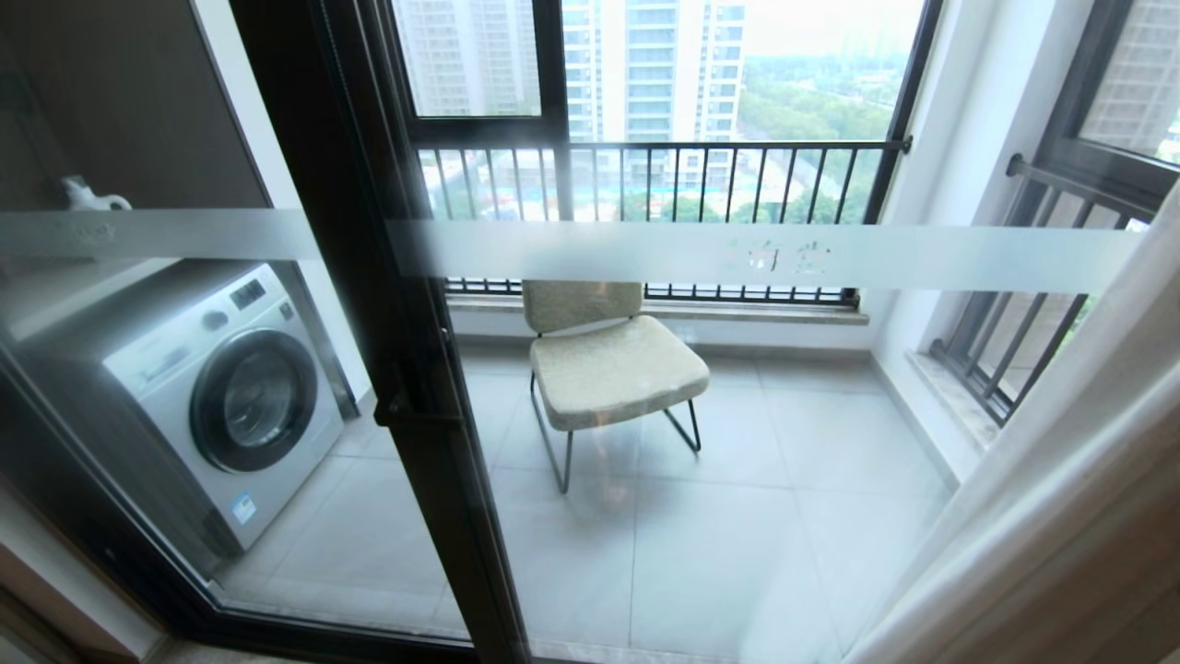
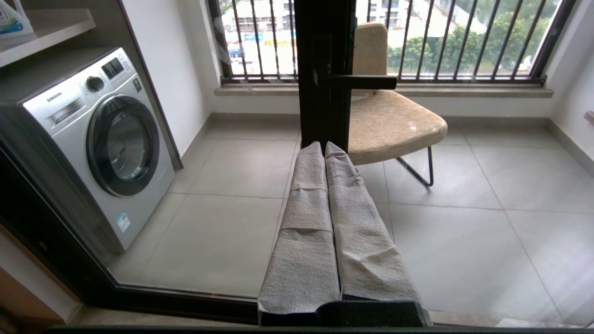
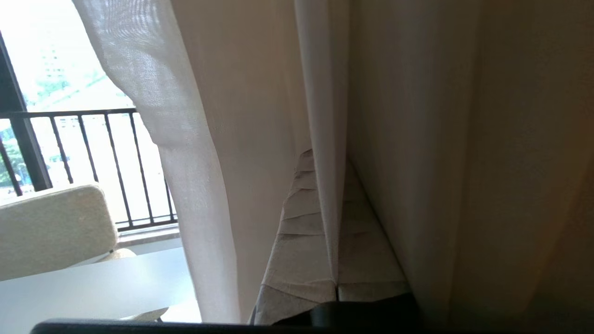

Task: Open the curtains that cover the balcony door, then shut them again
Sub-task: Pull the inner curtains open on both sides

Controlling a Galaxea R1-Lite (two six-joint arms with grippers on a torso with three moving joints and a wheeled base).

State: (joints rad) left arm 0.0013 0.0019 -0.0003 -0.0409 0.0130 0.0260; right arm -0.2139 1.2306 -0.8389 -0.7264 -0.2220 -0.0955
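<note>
Both fingers pairs together; right gripper [image 3: 335,160] clamped on curtains [image 3: 260,116] fold; left gripper [image 2: 324,146] idle.

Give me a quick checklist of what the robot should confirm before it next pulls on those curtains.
1. Curtains bunched at the right, glass uncovered: ok.
2. Right gripper shut on a fold of curtain fabric: ok; a pleat runs between its wrapped fingers.
3. Which layers are caught, sheer or thick: cannot tell.
4. Left gripper shut, empty, away from the fabric: ok.
5. Balcony door closed: ok in the left wrist view.
6. Curtain's path along the glass free of obstacles: cannot tell; the chair and washing machine stand behind the glass.
</note>
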